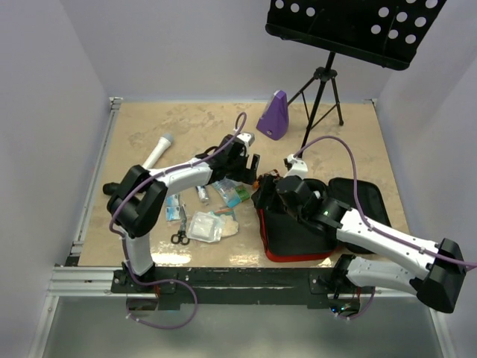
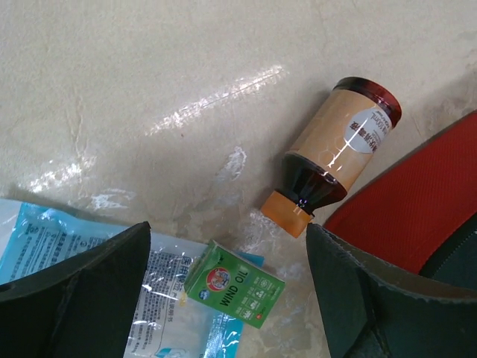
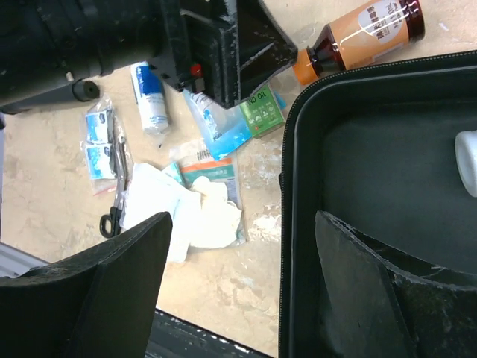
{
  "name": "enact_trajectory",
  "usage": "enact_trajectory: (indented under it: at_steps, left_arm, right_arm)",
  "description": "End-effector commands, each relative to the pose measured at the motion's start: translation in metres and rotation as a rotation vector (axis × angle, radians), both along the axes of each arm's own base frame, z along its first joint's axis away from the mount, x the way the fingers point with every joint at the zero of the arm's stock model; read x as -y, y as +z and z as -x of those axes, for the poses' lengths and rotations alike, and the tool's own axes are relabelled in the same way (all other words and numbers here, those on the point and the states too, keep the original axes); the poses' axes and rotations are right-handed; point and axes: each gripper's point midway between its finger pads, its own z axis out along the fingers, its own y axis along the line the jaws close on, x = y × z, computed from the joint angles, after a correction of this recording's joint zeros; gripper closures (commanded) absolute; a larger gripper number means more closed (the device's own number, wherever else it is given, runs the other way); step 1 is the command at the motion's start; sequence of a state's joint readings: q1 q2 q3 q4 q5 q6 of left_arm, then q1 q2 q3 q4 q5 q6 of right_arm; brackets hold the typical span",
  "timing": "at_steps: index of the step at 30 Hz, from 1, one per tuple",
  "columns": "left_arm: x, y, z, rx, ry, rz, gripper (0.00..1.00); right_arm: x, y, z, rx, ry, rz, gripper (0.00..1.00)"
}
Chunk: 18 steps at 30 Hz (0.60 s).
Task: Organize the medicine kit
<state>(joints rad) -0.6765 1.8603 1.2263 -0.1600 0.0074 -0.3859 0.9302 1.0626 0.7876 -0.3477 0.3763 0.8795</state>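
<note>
The left hand (image 2: 227, 257) was closest, its two dark fingers (image 2: 82, 291) spread wide with nothing between them. Just under it lay a small green cardboard box (image 2: 233, 283) on a clear blue packet (image 2: 52, 239). A bit further out lay a brown glass bottle with an orange cap (image 2: 335, 149). It was on its side and slanted, with the cap end toward the hand. The cap lay just beside the soft red zip case with the black inside, the medicine kit (image 2: 406, 212). The kit was to the right of this hand. So the left hand was nearer the loose things, and I think it would have to carry them to the right.

The right hand (image 3: 244, 224) was wide open too and held nothing. It hung over the left rim of the kit. The kit lay open and flat on the tan bench (image 1: 186, 123), in front of the right arm, with a zip round its rim. Inside, a pale round thing (image 3: 468, 160) showed at the edge, and I could not tell what it was.
</note>
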Motion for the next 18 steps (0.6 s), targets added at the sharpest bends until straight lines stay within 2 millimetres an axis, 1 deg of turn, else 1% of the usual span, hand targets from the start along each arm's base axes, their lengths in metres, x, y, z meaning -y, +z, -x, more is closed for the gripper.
enact_trajectory:
  at_steps: [1, 5, 8, 10, 13, 16, 18]
  left_arm:
    - [0.032, 0.028, -0.021, 0.11, -0.118, 0.061, 0.1]
    - [0.056, 0.041, -0.031, 0.153, -0.172, 0.093, 0.06]
    - [0.073, 0.042, -0.031, 0.177, -0.228, 0.082, 0.0]
    - [0.079, 0.033, -0.032, 0.175, -0.256, 0.041, 0.0]
    - [0.086, 0.014, -0.031, 0.146, -0.292, 0.005, 0.0]
    - [0.09, -0.002, -0.028, 0.119, -0.325, -0.035, 0.0]
    - [0.089, -0.016, -0.025, 0.1, -0.344, -0.076, 0.0]
  right_arm:
    - [0.005, 0.025, -0.001, 0.049, -0.003, -0.01, 0.18]
    - [0.008, 0.043, -0.001, 0.08, -0.004, -0.038, 0.17]
    - [0.012, 0.058, 0.001, 0.108, -0.006, -0.057, 0.17]
    - [0.017, 0.065, 0.0, 0.122, -0.017, -0.055, 0.16]
    - [0.023, 0.076, 0.001, 0.142, -0.027, -0.061, 0.16]
    - [0.027, 0.085, 0.002, 0.161, -0.034, -0.069, 0.16]
    - [0.03, 0.088, 0.002, 0.171, -0.039, -0.066, 0.16]
